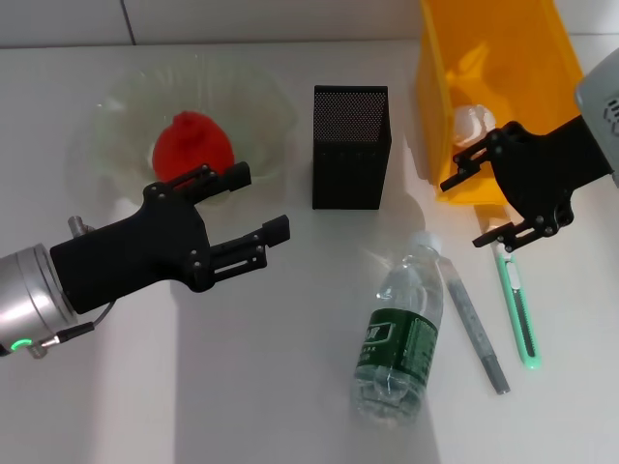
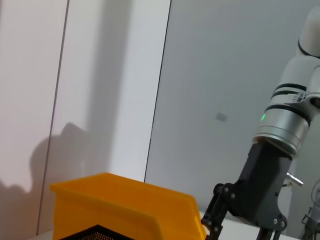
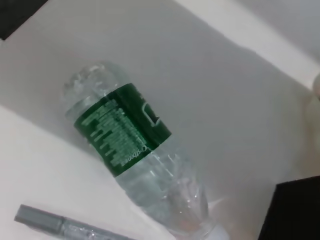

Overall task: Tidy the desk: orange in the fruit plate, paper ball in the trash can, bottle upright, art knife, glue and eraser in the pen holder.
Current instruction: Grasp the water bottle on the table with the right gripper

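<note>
Because the bottle (image 1: 401, 329) lies on its side near the grey glue pen (image 1: 476, 325) and the green art knife (image 1: 519, 307), a careless reach could roll it into them. The right gripper (image 1: 486, 207) hangs partly open and empty by the trash can (image 1: 503, 92), where the paper ball (image 1: 473, 125) already rests. The left gripper (image 1: 247, 206), also open and empty, hovers beside the fruit plate (image 1: 116, 130) holding the orange (image 1: 191, 145).

Orange (image 1: 192, 143) in fruit plate (image 1: 116, 111); pen holder (image 1: 350, 147) between plate and trash can (image 1: 503, 58); bottle (image 1: 402, 329) lying before holder.
</note>
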